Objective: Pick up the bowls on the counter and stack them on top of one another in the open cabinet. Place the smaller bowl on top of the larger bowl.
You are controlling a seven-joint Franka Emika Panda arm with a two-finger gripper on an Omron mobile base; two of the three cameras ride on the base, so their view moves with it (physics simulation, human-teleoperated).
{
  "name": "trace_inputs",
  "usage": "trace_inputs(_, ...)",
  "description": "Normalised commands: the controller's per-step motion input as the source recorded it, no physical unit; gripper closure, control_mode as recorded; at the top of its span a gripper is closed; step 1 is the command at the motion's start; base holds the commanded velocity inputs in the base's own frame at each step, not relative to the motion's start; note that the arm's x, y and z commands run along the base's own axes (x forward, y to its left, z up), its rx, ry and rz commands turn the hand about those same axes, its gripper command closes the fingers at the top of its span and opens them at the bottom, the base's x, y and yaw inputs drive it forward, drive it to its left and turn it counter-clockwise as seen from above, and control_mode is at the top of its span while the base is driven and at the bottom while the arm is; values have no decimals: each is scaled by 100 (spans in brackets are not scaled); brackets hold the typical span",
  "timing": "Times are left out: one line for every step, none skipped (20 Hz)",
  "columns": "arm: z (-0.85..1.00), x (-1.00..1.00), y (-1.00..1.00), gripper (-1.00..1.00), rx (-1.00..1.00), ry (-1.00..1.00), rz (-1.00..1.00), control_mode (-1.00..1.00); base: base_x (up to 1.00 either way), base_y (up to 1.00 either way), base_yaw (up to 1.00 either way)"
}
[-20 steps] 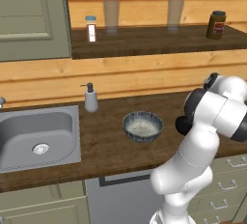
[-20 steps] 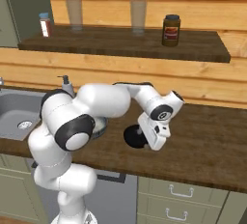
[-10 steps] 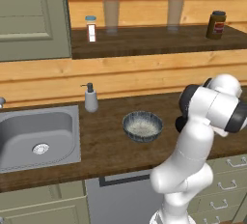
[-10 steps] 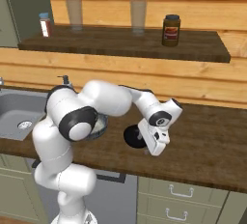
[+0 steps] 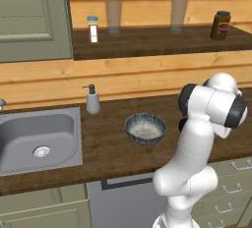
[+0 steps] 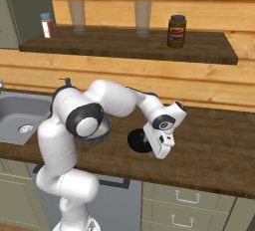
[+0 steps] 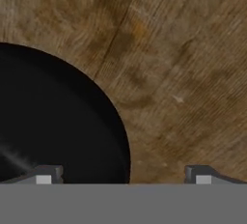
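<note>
Since a second ago my arm's elbow has risen and my tool [image 6: 158, 151] has come down toward the counter [image 6: 219, 150], right beside the smaller bowl [image 6: 137, 141]. Nothing else on the counter has shifted.

From the hand camera, the tool's two fingertips [image 7: 44, 175] stand wide apart, so it is open and holding nothing. The glossy black bowl [image 7: 53, 121] lies under the left tip, and its rim curves through the gap between the tips, with bare brown wood under the right one. From the right base camera the tool hangs at the bowl's right edge; whether a finger touches the rim I cannot tell.

The larger bowl [image 5: 145, 128] sits on the counter between the smaller bowl and the steel sink [image 5: 29, 138], its pale speckled inside facing up. A soap dispenser [image 5: 92, 100] stands behind it, near the sink's back corner.

Above, the open cabinet [image 6: 124, 46] has on its dark shelf board a small white bottle [image 5: 92, 29] at the left, two clear glasses [image 5: 113, 17] against the back wall, and a brown jar [image 6: 176, 31] toward the right. Both bowls are on the counter, neither on the shelf.
</note>
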Motion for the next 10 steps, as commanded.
trace_inputs(-14,26,0,-100,-3,-3,-1,-100,0,0,0)
trace_inputs(-11,25,0,-100,-3,-4,-2,-100,0,0,0)
trace_inputs(-16,28,0,-100,-5,-4,0,-100,0,0,0)
trace_inputs(-26,18,0,-100,-9,-6,0,-100,0,0,0)
trace_inputs(-26,13,0,-100,-9,-5,0,-100,0,0,0)
trace_inputs(-19,6,0,-100,-6,-1,0,-100,0,0,0)
trace_inputs(-13,1,0,-100,-5,0,0,-100,0,0,0)
trace_inputs(-14,0,0,-100,-6,0,0,-100,0,0,0)
trace_inputs(-19,0,0,-100,-6,0,0,-100,0,0,0)
trace_inputs(-15,0,0,100,-5,0,0,-100,0,0,0)
